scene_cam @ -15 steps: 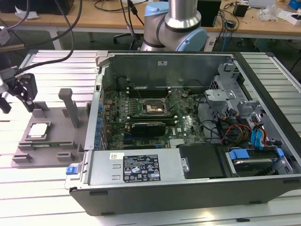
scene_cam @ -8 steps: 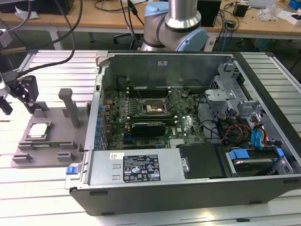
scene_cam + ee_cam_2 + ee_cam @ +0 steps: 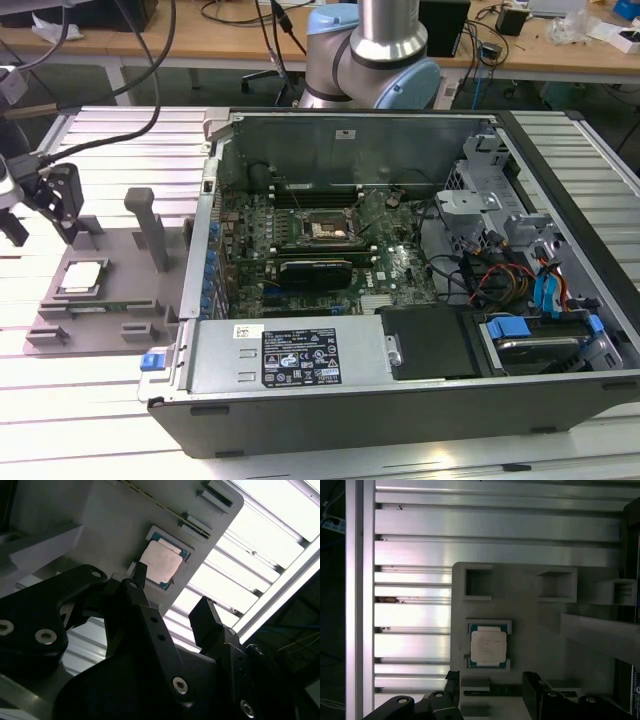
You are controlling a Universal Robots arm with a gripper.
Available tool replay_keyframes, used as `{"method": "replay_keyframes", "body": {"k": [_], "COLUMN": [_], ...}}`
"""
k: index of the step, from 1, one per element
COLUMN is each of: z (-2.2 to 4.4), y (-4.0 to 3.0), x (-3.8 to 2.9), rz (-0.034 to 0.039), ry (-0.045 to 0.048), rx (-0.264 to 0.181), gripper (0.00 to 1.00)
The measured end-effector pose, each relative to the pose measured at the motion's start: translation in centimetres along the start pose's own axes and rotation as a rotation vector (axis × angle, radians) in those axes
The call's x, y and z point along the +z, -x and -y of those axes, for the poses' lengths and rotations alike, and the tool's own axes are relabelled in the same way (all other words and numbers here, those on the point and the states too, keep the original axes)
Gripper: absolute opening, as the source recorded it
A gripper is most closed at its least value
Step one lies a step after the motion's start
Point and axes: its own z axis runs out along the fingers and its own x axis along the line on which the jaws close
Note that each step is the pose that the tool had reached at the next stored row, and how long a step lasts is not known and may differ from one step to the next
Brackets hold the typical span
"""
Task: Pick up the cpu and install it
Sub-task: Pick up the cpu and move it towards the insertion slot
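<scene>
Now: gripper (image 3: 491,682) hangs over the grey tray (image 3: 120,250), just off the cpu (image 3: 489,646). Jaws stand apart, nothing between them. In the first wrist view the two black fingers (image 3: 139,574) frame a memory stick in slotted holders, in the second the tray edge and bench slats, with the chip lying just beyond their tips and not touched.

- Tray sits flat on the slotted aluminium bench (image 3: 100,140), toward the bench edge at the exterior view's left, just beside the open computer case (image 3: 400,400).
- The cpu lies level in a shallow square recess of the tray, metal top up. The recess is on the side of the tray next to the bare bench slats, away from the case. Empty square pockets, a memory stick in slotted holders and a tall upright post occupy the rest of the tray.
- The motherboard socket (image 3: 325,232) shows in the middle of the board inside the case, well apart from the tray. Nothing is seated in it that I can make out.

Handling, my judgement:
- Light, thin and rigid, so it will not flex.
- The lid looks smooth, so a grip there would likely slip.
- The underside contacts and the thin green border are the fragile parts, so no scraping or tilting against the recess lip.
- Best hold is across two opposite side edges, fingers square to the chip and kept level.
- The lip leaves little edge proud, so the bite will be shallow. An off-centre pinch could cock the chip or flick it out.

Task status: pickup not yet made, install not begun.
</scene>
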Motion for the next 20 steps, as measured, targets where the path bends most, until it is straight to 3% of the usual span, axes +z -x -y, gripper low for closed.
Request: {"method": "replay_keyframes", "body": {"k": [20], "z": [-0.04], "y": [-0.03], "x": [1.14], "rz": [0.0], "ry": [0.0], "rx": [0.0], "gripper": [0.62]}}
